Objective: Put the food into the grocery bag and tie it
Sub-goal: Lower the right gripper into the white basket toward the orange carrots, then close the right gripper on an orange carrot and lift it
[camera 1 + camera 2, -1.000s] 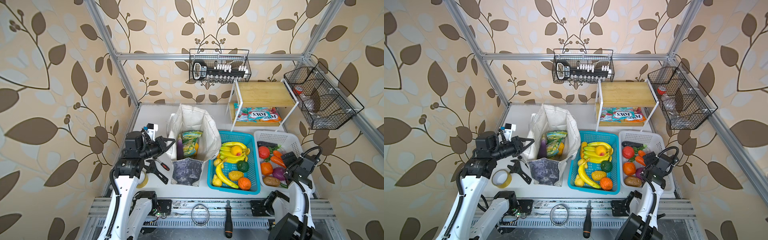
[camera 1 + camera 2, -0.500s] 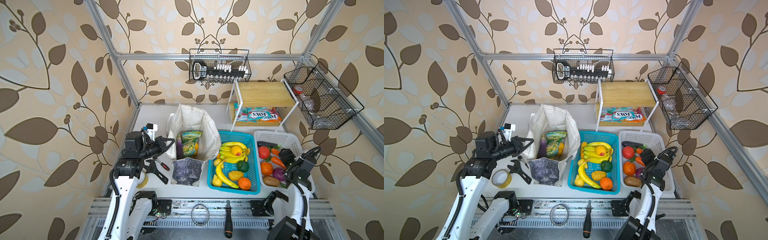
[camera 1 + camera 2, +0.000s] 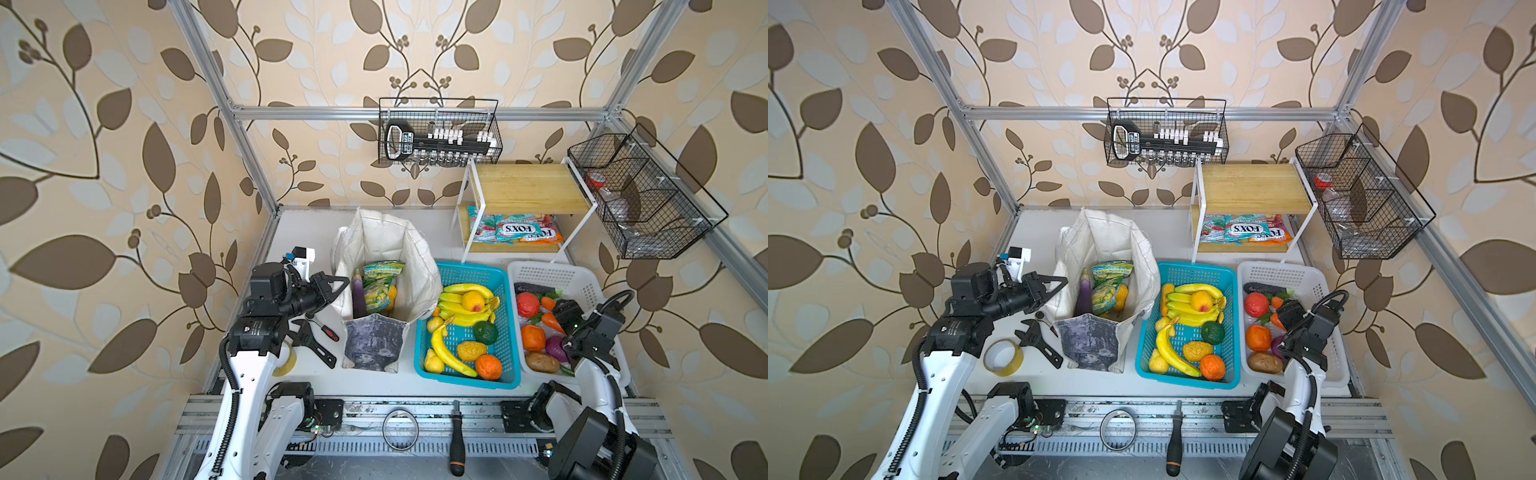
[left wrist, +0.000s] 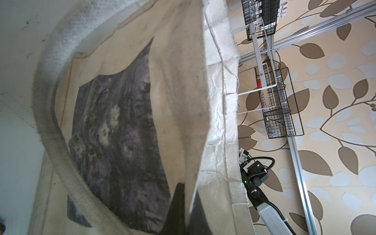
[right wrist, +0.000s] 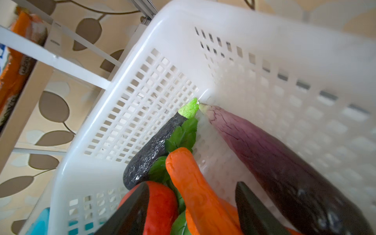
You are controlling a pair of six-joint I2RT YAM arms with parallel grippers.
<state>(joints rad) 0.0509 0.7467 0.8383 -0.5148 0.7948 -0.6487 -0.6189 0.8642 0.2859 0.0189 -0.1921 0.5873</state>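
Note:
The off-white grocery bag stands open at mid-table. Two green-and-yellow snack packets, a purple eggplant and a yellow fruit stand inside it. My left gripper is shut on the bag's left rim. My right gripper hangs low in the white basket. Its jaws stand apart on either side of an orange carrot, with a gap showing at one finger.
A blue basket of bananas and fruit sits between the bag and the white basket. A dark eggplant, a long purple eggplant and a red vegetable crowd the carrot. A wrench, a tape roll and a shelf with FOX'S packets stand nearby.
My right gripper has reached further into the white basket toward the carrot and its jaws have narrowed. The left gripper and the bag have stayed still.

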